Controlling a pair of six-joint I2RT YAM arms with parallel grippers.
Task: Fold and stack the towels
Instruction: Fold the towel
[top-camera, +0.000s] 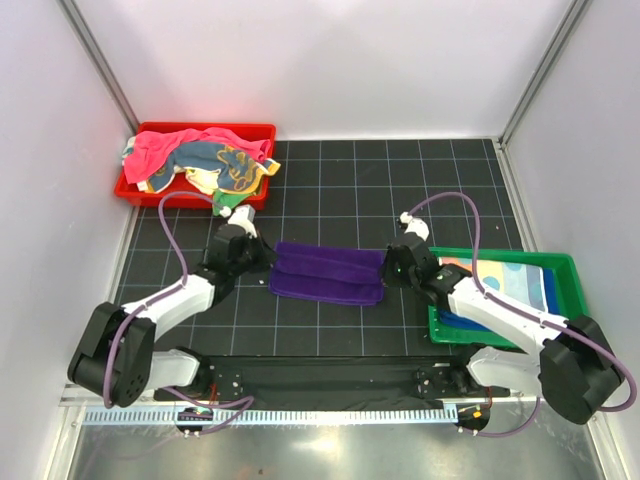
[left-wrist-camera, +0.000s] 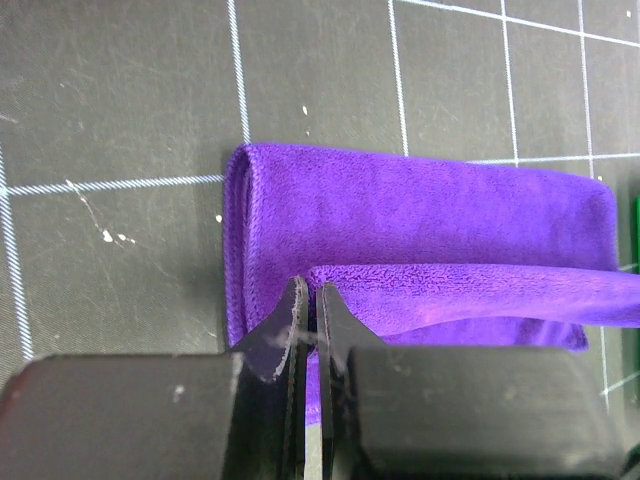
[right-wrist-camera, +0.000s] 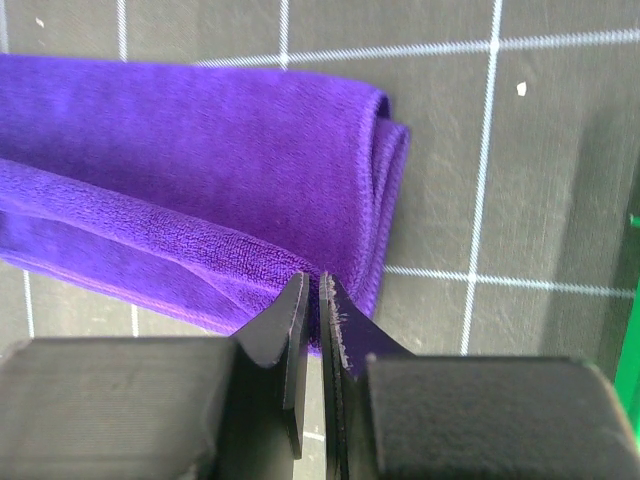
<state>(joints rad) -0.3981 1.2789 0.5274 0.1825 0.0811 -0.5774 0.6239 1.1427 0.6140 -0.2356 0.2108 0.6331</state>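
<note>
A purple towel (top-camera: 326, 272) lies folded into a long strip on the black gridded mat between the two arms. My left gripper (top-camera: 268, 262) is shut on the near flap at the strip's left end. In the left wrist view the purple towel (left-wrist-camera: 420, 215) has that flap raised slightly, pinched in the left gripper (left-wrist-camera: 310, 295). My right gripper (top-camera: 386, 268) is shut on the near flap at the right end. In the right wrist view the right gripper (right-wrist-camera: 312, 285) pinches the purple towel (right-wrist-camera: 200, 170) by that flap. More towels lie in the two trays.
A red tray (top-camera: 250, 128) at the back left holds a crumpled pink towel (top-camera: 165, 145) and a teal-and-yellow towel (top-camera: 225, 165). A green tray (top-camera: 505, 257) at the right holds folded blue towels (top-camera: 515, 283), partly under my right arm. White walls enclose the mat.
</note>
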